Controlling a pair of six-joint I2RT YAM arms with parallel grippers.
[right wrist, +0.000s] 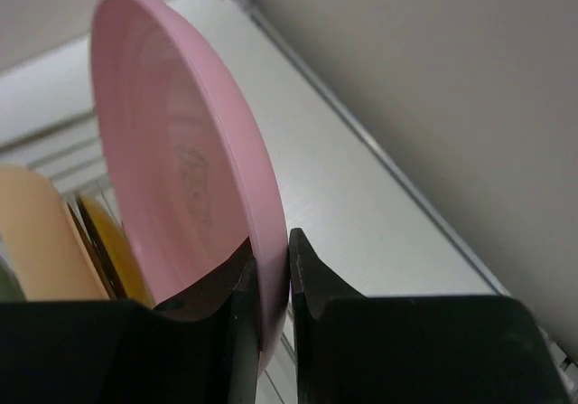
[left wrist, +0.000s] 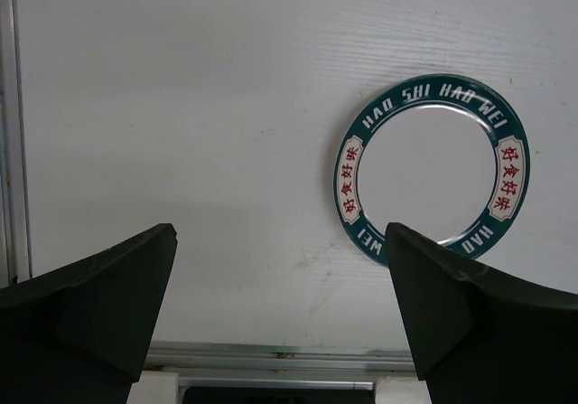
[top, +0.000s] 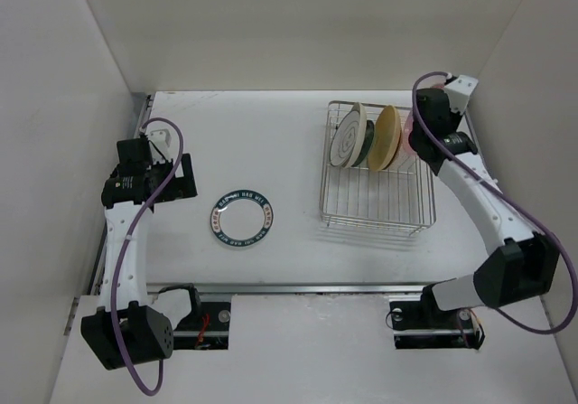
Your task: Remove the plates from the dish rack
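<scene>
The silver wire dish rack stands at the right of the table. Several plates stand upright in its far end: a white line-patterned one, a dark teal one, a yellow-tan one and a pink plate at the right end. My right gripper is shut on the pink plate's rim, one finger on each face. A white plate with a dark lettered rim lies flat on the table. Left of it my left gripper hangs open with nothing between its fingers.
The near half of the rack holds no plates. White walls close in the table on the left, back and right. A metal rail runs along the table's near edge. The right wall is close behind the pink plate.
</scene>
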